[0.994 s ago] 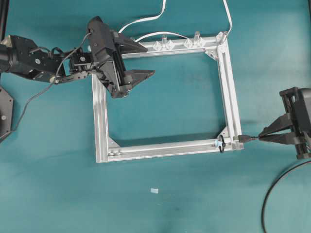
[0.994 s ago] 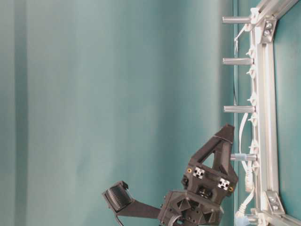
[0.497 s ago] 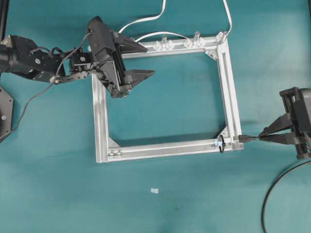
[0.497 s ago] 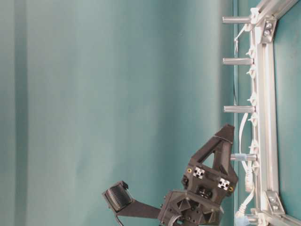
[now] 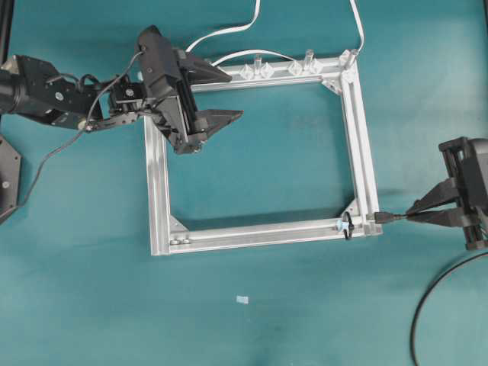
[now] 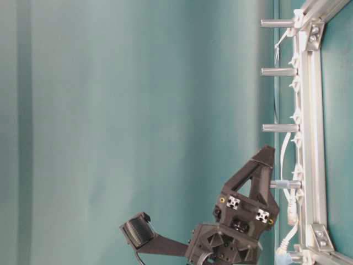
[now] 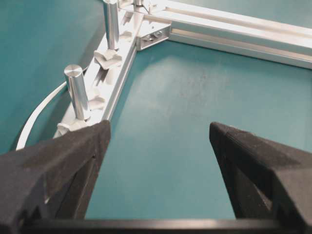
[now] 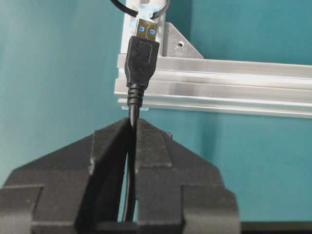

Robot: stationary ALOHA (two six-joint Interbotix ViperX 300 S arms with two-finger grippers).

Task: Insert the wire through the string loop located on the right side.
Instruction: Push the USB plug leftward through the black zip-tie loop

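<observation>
From overhead, my left fingers [image 5: 221, 95] hang spread wide over the top-left corner of the metal frame [image 5: 158, 191], while my right fingers [image 5: 415, 213] reach in slanting down from the right edge, clamped on the wire [image 5: 438, 286], its plug just beside the string loop [image 5: 347, 226] at the frame's lower-right corner. The table-level view shows my left fingers [image 6: 207, 193] near the frame posts. My left wrist view shows open teal worktop [image 7: 165, 146] between them. My right wrist view shows the plug [image 8: 142, 53] over the frame bar, the loop just beyond; no writing is readable.
</observation>
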